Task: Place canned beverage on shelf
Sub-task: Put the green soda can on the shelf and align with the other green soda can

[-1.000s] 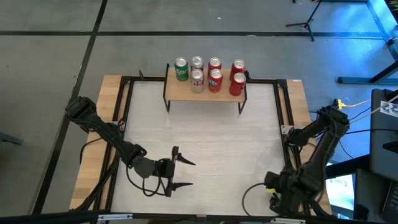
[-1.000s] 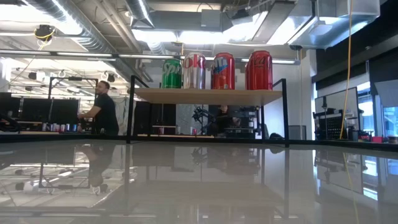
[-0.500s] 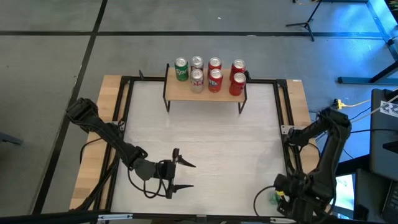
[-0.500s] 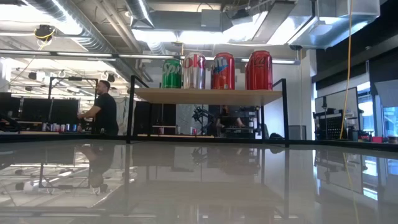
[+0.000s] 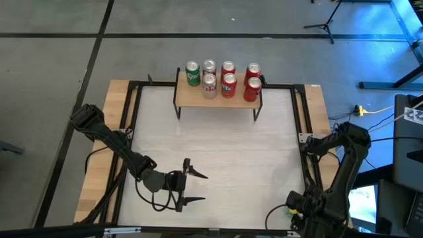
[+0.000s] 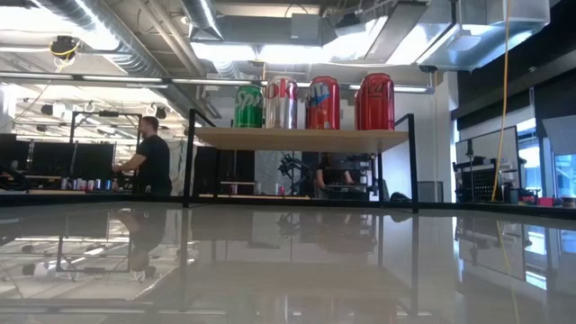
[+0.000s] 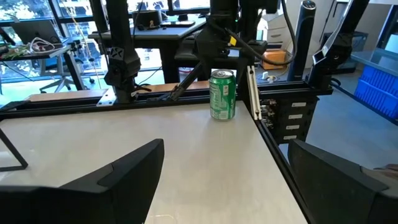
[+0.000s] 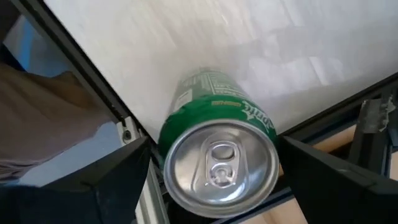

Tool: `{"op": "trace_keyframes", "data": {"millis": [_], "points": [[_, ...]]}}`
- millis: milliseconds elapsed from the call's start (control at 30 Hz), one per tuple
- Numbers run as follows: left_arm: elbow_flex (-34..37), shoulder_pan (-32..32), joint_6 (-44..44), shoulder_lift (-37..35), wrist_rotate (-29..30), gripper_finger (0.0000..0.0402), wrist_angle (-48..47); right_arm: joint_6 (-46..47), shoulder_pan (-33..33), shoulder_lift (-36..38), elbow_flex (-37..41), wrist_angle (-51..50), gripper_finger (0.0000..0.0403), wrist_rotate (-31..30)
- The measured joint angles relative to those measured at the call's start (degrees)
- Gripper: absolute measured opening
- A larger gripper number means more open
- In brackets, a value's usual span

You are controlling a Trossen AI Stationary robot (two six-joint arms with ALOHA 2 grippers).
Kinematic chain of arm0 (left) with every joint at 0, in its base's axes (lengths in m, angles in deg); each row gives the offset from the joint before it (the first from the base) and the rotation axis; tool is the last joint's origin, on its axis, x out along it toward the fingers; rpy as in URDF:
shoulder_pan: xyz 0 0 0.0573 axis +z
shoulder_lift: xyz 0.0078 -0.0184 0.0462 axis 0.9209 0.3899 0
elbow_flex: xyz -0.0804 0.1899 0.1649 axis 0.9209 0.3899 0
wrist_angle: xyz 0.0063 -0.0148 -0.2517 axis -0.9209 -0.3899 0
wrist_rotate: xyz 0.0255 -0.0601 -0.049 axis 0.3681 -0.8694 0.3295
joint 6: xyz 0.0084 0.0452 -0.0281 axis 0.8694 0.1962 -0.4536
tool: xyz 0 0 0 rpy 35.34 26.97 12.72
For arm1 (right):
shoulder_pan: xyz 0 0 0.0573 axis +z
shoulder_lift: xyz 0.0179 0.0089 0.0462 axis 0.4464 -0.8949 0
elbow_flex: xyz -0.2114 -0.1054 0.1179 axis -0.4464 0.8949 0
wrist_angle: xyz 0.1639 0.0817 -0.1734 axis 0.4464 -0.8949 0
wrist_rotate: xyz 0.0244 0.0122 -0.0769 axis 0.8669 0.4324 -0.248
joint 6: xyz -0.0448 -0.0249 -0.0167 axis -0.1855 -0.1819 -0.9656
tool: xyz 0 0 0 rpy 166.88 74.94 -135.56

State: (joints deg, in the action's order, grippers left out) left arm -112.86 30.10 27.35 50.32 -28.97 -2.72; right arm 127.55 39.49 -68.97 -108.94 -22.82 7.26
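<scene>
A green can (image 7: 222, 94) stands upright on its base on the pale tabletop, near the table's near right corner. My right gripper (image 8: 214, 148) hangs over it, pointing down and open, with a finger on either side of the can's silver top (image 8: 217, 163); in the high view that gripper (image 5: 295, 210) covers most of the can. My left gripper (image 5: 200, 186) is open and level over the near middle of the table, facing the can from a distance. The shelf (image 5: 192, 96) stands at the far edge and carries several cans (image 5: 228, 80).
A black frame rail (image 7: 273, 143) runs along the table's right edge, just beside the green can. The wide middle of the tabletop (image 5: 225, 145) lies bare between the arms and the shelf. A person (image 6: 148, 155) stands in the room beyond the table.
My right arm has swung toward the table's near right corner and come lower over the green can, its wrist turning a little. Its fingers have stayed apart. The can and the shelf's cans have not moved.
</scene>
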Motion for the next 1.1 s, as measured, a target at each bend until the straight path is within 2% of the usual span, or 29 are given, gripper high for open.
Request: {"op": "trace_keyframes", "data": {"millis": [400, 567, 667, 867, 1100], "points": [[0.00, 0.02, -0.33, 0.00, -0.04, 0.0332, 0.27, -0.14, -0.02, -2.90, 0.00, 0.07, 0.0345, 0.55], [-0.02, 0.02, -1.36, 0.36, -0.43, 0.0332, 0.61, -2.79, -0.94, -2.88, -0.03, 0.68, 0.0290, 0.52], [-0.02, 0.26, -1.77, 0.39, -0.24, 0.0332, 0.59, -5.57, -2.12, -2.88, -0.07, 1.03, 0.0284, 0.31], [-0.04, 0.46, -1.83, 0.39, 0.25, 0.0332, 0.13, -11.00, -4.79, -2.88, -1.21, 1.27, 0.0284, -6.34], [-0.07, 0.22, -5.58, 1.99, 0.10, 0.0332, -3.41, -24.51, -11.48, -2.89, -5.28, 1.24, 0.0284, -11.86]]}}
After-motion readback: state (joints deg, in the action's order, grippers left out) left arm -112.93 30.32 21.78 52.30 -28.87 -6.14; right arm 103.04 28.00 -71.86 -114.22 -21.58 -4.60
